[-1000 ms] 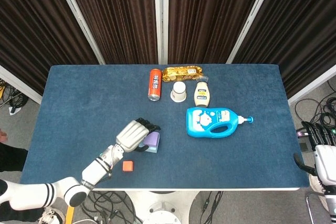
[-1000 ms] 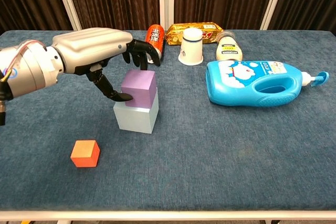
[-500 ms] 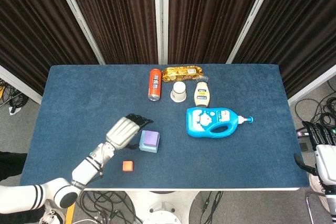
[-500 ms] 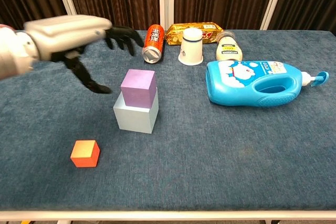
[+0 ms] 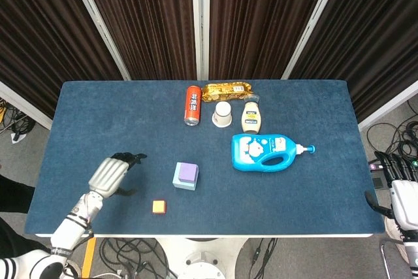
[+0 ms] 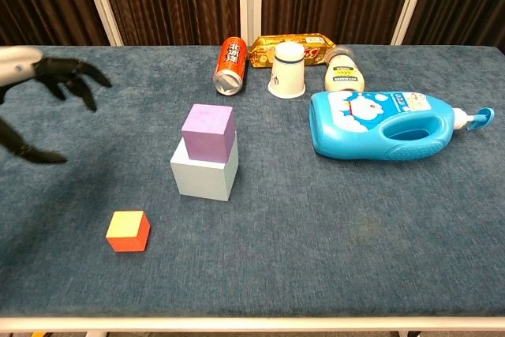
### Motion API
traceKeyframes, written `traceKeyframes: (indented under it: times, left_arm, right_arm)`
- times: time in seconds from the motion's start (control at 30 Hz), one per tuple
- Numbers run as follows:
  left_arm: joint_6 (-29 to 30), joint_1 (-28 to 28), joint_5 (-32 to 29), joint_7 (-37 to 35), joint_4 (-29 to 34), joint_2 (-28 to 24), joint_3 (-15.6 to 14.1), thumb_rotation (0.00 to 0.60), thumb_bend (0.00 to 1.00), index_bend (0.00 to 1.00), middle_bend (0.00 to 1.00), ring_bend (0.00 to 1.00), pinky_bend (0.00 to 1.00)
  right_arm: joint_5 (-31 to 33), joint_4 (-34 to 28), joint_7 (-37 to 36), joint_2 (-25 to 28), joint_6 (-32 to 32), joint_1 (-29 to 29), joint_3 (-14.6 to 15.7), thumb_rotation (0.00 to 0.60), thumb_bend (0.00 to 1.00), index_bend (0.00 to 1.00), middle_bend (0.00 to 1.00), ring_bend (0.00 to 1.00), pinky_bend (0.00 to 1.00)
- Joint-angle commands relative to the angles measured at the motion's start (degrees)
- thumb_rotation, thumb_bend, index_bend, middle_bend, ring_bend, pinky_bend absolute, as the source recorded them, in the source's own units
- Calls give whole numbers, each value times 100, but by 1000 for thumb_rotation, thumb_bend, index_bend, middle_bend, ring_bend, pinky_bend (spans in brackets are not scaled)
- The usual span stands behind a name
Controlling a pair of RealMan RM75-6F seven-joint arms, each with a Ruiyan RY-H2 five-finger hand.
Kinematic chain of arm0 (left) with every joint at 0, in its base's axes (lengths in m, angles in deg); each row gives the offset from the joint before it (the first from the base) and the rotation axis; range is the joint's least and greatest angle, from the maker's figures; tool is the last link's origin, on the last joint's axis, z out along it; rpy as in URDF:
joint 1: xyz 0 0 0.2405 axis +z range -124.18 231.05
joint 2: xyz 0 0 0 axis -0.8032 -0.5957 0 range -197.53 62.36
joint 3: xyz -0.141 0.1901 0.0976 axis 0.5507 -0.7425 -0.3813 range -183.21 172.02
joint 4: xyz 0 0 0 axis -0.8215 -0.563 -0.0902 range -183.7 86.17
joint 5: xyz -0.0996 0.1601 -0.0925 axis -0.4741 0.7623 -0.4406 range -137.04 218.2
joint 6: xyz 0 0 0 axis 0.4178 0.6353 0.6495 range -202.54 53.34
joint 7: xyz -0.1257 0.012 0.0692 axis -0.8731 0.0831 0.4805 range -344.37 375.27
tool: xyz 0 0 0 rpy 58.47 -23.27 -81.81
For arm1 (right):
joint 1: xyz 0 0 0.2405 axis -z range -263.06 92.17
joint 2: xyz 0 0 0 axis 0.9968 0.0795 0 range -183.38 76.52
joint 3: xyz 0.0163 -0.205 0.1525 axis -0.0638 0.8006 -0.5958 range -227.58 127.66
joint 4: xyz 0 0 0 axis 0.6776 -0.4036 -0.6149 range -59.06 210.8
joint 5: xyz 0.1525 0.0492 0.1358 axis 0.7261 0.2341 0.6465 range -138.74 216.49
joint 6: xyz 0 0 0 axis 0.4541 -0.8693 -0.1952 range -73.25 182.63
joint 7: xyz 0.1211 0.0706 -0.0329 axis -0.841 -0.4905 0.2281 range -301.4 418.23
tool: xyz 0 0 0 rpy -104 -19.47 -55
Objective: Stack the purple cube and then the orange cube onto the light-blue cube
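Left hand (image 5: 112, 173) hangs over the left part of the blue table (image 5: 313, 181), fingers (image 6: 72, 75) spread apart and holding nothing, well apart from all three cubes. Right hand (image 5: 405, 202) sits off the table's right edge, only partly visible; cannot tell how its fingers lie. Purple cube (image 6: 208, 132) rests on top of the light-blue cube (image 6: 204, 173), turned a little relative to it, near the table's middle. Orange cube (image 6: 129, 230) lies alone on the cloth, nearer the front edge and to the left of the stack, not touching it. Behind the stack: red can (image 6: 229, 65) on its side, gold snack packet (image 6: 292, 46), upturned white cup (image 6: 287, 69), squeeze bottle (image 6: 343, 73). Blue detergent bottle (image 6: 387, 125) lies on its side to the right.
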Motion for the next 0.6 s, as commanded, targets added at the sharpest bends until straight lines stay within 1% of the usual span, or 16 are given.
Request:
traceKeyframes:
  times: [0.03, 0.2, 0.43, 0.6]
  left_arm:
    - [76, 170, 108, -177, 42, 87, -139, 600, 190, 240, 440, 263, 268]
    - [154, 310, 144, -273, 65, 340, -131, 600, 191, 240, 453, 268, 271]
    - [178, 485, 0, -119, -73, 966, -119, 600, 191, 240, 461, 272, 271]
    - [125, 558, -79, -6, -203, 1238, -142, 600, 191, 240, 468, 275, 271]
  right_arm:
    - [5, -5, 34, -16, 1, -4, -1, 600, 232, 39, 87, 0, 0]
    - [25, -5, 59, -25, -30, -14, 4, 600, 232, 39, 87, 0, 0]
    - [38, -11, 31, -10, -50, -26, -3, 600, 232, 39, 87, 0, 0]
    - [48, -13, 37, -5, -82, -41, -1, 600, 233, 39, 87, 0, 0]
